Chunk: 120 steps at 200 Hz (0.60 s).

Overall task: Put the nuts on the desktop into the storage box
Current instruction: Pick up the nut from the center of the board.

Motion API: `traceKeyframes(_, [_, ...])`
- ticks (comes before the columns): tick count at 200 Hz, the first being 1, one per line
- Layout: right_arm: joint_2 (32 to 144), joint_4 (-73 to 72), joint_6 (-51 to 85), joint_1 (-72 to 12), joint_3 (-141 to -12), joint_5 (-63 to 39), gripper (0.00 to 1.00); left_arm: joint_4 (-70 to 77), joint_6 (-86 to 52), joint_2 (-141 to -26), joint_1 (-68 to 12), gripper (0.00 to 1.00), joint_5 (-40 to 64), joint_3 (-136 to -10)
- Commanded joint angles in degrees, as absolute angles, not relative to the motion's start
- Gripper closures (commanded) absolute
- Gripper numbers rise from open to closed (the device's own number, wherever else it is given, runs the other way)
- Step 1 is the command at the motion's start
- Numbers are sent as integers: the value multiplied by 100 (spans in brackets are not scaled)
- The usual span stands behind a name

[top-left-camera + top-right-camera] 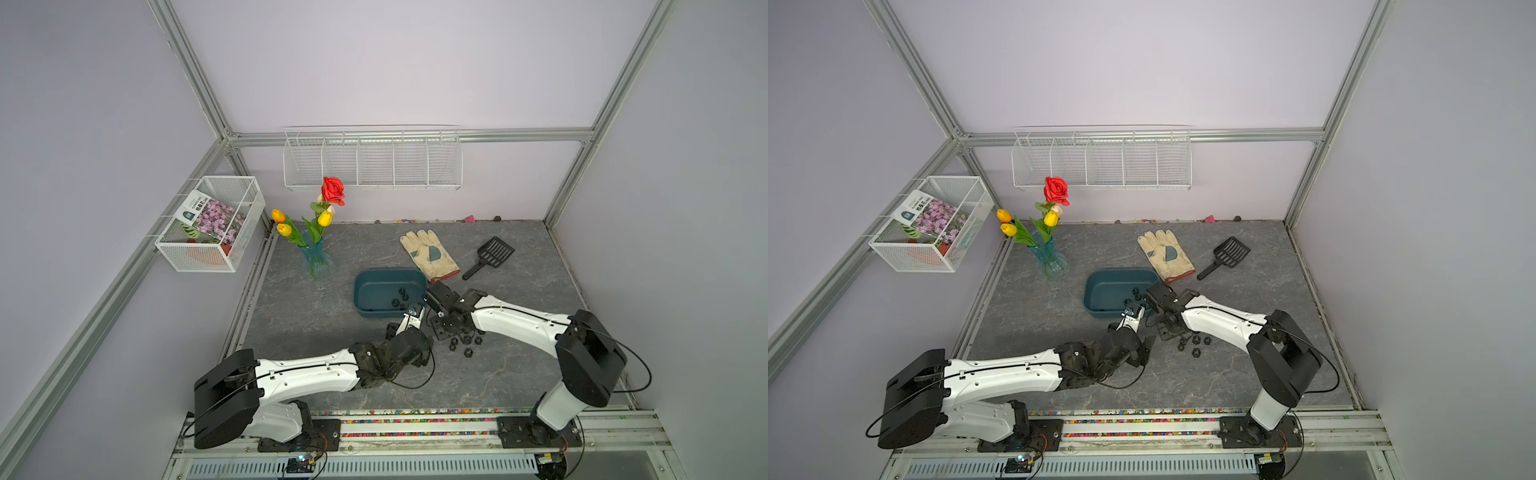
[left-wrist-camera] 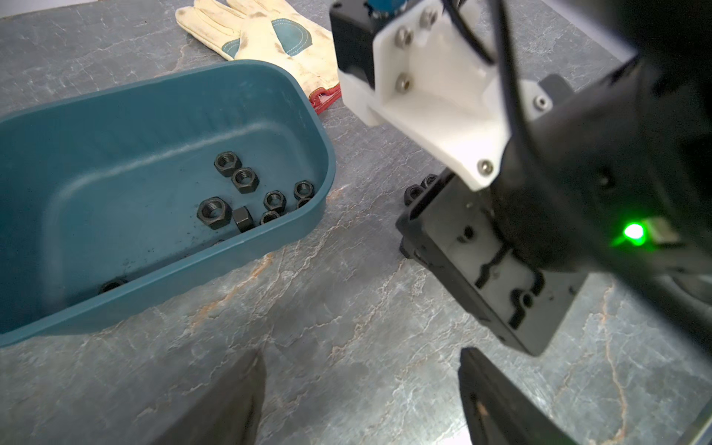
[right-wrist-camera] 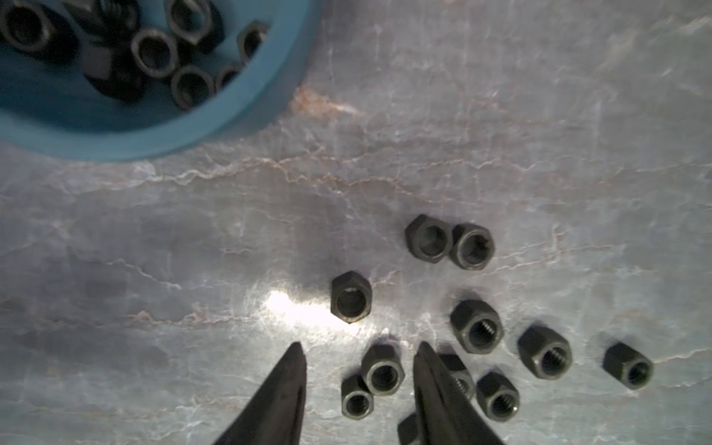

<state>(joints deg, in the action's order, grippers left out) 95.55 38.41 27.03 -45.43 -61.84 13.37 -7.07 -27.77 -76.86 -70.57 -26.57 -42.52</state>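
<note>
Box (image 1: 374, 291): middle of the counter (image 1: 498, 374). A handful of nuts (image 2: 242, 192) lie inside at its right end.

Left gripper (image 2: 362, 358): just off the box's near right corner, over bare counter. Jaws wide apart, nothing between them.

Right gripper (image 3: 359, 345): just right of that same corner, pointing down at the loose nuts (image 1: 465, 343). Jaws partly apart and clamped on nothing. The target nut (image 3: 383, 373) lies flat on the counter between them, with a gap on either side. A neighbour nut (image 3: 357, 402) touches it.

Loose nuts: about ten in a tight scatter to the near right of the box, close to its wall but clear of it.

Step, as I judge it: mid-task, with the right arm lining up a pick. The next move calls for lowering, centring on the target nut, and closing across its flats without catching the neighbour. Then a short lift over the low wall and a release. The left arm sits close to that route, so crowding is possible.
</note>
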Motion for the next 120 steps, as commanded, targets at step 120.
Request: traceKeyframes(120, [10256,3147,2997,-4588,-5803,1124,59,-918,-3093,-7417,-7095,19,-2821,-4016])
